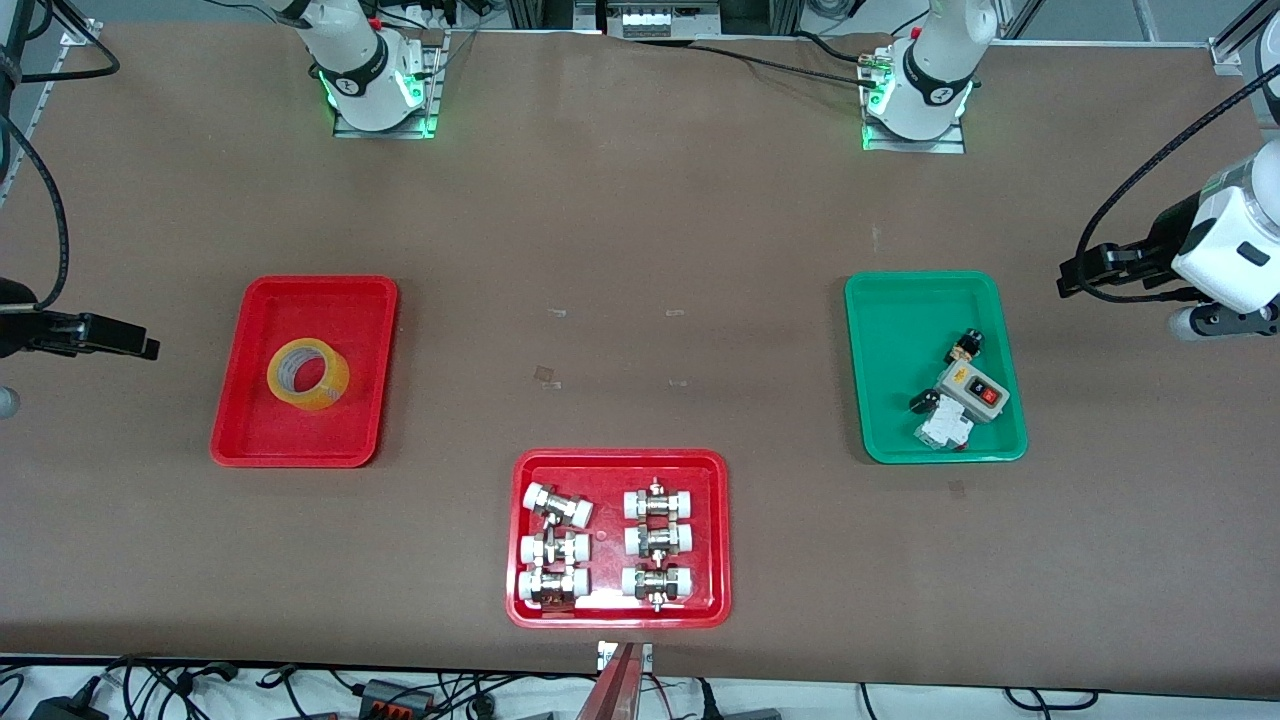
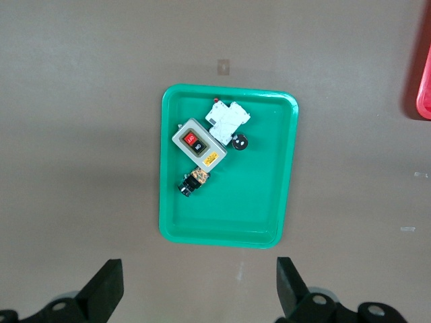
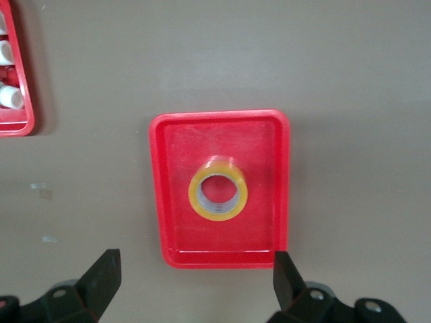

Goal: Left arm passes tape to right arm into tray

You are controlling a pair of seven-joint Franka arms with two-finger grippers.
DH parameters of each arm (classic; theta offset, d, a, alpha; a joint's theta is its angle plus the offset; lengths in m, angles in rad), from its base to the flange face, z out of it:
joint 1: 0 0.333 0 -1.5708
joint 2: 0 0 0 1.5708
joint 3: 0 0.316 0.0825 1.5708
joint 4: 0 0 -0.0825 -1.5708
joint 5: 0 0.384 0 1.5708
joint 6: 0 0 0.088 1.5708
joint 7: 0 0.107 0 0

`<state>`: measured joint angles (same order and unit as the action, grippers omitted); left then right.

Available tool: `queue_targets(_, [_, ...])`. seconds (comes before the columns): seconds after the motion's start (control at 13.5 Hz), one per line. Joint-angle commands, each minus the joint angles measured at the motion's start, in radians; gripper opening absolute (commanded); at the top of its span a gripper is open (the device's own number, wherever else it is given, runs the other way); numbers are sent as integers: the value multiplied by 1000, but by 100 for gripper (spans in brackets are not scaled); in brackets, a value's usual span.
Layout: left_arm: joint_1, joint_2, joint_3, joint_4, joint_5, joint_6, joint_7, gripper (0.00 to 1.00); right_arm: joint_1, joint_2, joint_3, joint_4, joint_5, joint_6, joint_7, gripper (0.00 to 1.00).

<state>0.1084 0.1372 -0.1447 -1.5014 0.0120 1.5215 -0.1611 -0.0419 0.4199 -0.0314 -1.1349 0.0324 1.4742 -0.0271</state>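
Note:
The yellowish tape roll point(image 1: 325, 388) lies in the plain red tray point(image 1: 290, 310) toward the right arm's end of the table. In the right wrist view the tape point(image 3: 219, 214) sits in the middle of that tray point(image 3: 202, 141). My right gripper point(image 1: 150, 347) is open and empty, over the table beside the tray at the table's end; its own view shows one fingertip overlapping a corner of the tray's rim. My left gripper point(image 1: 1065, 278) is open and empty, over the table's other end beside the green tray; it also shows in its own view point(image 2: 199, 282).
A green tray point(image 1: 900, 330) with a switch box point(image 1: 973, 388) and small electrical parts lies toward the left arm's end and shows in the left wrist view point(image 2: 256, 195). A red tray point(image 1: 618, 465) with several white-capped metal fittings lies nearest the front camera, mid-table.

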Motion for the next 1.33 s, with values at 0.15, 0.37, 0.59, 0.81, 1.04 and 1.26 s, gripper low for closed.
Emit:
queue_targets(0.15, [10,-30,-1,-31,-26,17,22,100,24,-170,2,-239,-58,161,29,100])
queue_targets(0.37, [10,-30,-1,-30,-27,17,20,100,24,-230,2,-314,-65,176,29,100])
queue_targets(0.59, [10,-30,-3,-30,-27,17,20,100,27,-324,4,-457,-74,248,13,100])
queue_targets(0.81, [10,-30,-1,-30,-27,17,20,100,25,-391,4,-578,-69,308,12,100])
queue_targets(1.04, [10,-30,-3,-30,-41,17,20,100,25,-417,4,-612,-65,308,10,100])
queue_targets(1.26, [10,-30,-1,-30,-41,16,20,100,22,-415,2,-594,-58,279,10,100])
